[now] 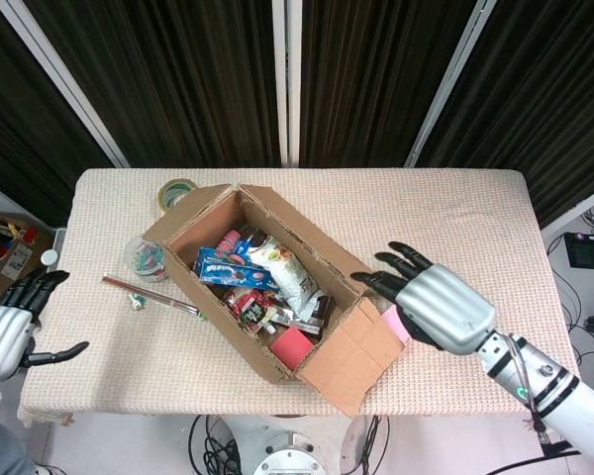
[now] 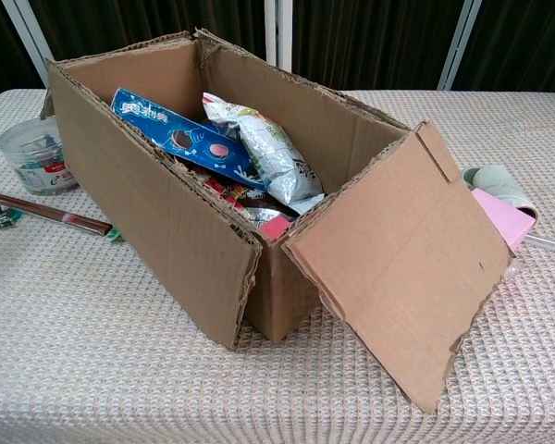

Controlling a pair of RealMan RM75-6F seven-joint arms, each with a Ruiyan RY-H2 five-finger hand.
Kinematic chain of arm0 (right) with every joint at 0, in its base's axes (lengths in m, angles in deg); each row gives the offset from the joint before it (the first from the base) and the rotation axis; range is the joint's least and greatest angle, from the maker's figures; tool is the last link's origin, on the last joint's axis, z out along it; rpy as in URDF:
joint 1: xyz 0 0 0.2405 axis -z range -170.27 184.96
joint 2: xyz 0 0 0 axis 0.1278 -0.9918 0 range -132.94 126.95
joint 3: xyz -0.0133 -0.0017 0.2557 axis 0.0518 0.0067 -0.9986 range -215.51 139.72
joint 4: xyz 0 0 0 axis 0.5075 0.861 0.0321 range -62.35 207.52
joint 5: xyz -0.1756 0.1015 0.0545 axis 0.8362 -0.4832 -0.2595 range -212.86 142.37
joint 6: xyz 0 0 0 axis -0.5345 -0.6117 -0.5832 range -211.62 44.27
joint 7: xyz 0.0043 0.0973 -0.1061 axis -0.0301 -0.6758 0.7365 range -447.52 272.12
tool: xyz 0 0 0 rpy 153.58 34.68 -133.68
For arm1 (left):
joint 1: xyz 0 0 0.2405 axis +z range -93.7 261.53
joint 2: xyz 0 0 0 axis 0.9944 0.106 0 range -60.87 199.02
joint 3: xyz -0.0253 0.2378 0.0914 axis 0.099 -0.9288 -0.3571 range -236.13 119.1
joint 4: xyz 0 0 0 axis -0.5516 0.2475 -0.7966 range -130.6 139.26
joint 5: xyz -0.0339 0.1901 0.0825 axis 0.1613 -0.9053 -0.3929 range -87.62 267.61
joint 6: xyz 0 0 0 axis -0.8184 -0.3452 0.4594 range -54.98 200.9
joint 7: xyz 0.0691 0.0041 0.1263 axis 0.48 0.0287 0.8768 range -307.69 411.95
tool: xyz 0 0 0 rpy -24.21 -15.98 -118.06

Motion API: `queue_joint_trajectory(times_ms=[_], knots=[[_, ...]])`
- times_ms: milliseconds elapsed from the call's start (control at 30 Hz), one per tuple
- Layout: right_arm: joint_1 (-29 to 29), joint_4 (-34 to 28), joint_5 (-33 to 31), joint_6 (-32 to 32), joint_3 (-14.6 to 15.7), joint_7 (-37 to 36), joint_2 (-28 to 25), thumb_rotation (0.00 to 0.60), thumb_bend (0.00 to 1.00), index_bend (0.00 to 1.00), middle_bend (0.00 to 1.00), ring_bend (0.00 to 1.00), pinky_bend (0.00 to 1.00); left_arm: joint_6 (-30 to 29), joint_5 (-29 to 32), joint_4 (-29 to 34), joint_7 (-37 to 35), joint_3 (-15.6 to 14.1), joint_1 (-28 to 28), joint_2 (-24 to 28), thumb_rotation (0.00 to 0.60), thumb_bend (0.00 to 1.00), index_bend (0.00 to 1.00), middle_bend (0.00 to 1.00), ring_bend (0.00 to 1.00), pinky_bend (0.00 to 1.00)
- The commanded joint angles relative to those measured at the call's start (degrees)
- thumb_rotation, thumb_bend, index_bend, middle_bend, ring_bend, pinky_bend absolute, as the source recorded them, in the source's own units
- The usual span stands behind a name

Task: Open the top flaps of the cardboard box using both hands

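The cardboard box (image 1: 221, 210) (image 2: 148, 213) stands open-topped in the middle of the table, full of snack packets (image 1: 262, 282) (image 2: 259, 153). Its near end flap (image 1: 351, 356) (image 2: 398, 277) hangs folded outward and down. My right hand (image 1: 438, 309) hovers just right of that flap, fingers spread, holding nothing and not touching the cardboard. My left hand (image 1: 8, 327) floats off the table's left edge, fingers apart and empty. Neither hand shows in the chest view.
A pink block (image 1: 393, 322) (image 2: 504, 217) and a tape dispenser (image 2: 488, 180) lie right of the box, partly behind the flap. Left of the box are a clear tub (image 1: 146, 258) (image 2: 35, 155), a tape roll (image 1: 176, 192) and a thin stick (image 1: 148, 295) (image 2: 46, 213).
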Motion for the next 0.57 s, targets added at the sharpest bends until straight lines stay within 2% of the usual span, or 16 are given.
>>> queue_joint_trajectory(times_ms=[33, 133, 200, 300, 400, 567], knots=[[17.83, 8.79, 4.18, -22.8, 10.16, 26.41, 15.62, 0.6, 0.46, 0.0, 0.0, 0.0, 0.0, -0.07, 0.41, 0.37, 1.74, -0.37, 0.65, 0.17, 0.168, 0.0, 0.11, 0.12, 0.06, 0.15], [23.43, 16.05, 4.59, -31.05, 12.74, 28.59, 24.41, 0.6, 0.37, 0.0, 0.0, 0.0, 0.0, 0.19, 1.89, 1.57, 4.97, -0.68, 1.52, 0.4, 0.157, 0.0, 0.07, 0.07, 0.06, 0.15], [26.32, 21.89, 4.95, -35.28, 14.03, 27.02, 29.02, 0.6, 0.34, 0.0, 0.0, 0.0, 0.0, -0.32, 2.33, 2.05, 8.76, -0.69, 2.1, 0.37, 0.135, 0.0, 0.04, 0.02, 0.05, 0.15], [29.46, 28.77, 3.31, -39.17, 15.01, 24.0, 34.11, 0.6, 0.29, 0.0, 0.0, 0.0, 0.0, -2.28, 0.88, 0.78, 13.05, -0.73, 2.82, -0.9, 0.111, 0.0, 0.03, 0.0, 0.03, 0.15], [31.21, 33.68, 0.89, -40.69, 15.17, 20.63, 37.39, 0.6, 0.25, 0.0, 0.0, 0.0, 0.0, -3.03, 0.2, -0.13, 12.96, -0.86, 3.23, -1.94, 0.112, 0.0, 0.03, 0.0, 0.03, 0.15], [32.22, 38.18, -0.1, -42.5, 14.56, 16.5, 39.9, 0.6, 0.25, 0.0, 0.0, 0.0, 0.0, -3.42, -0.44, -2.01, 12.18, -0.91, 3.42, -3.07, 0.111, 0.0, 0.03, 0.0, 0.03, 0.15]])
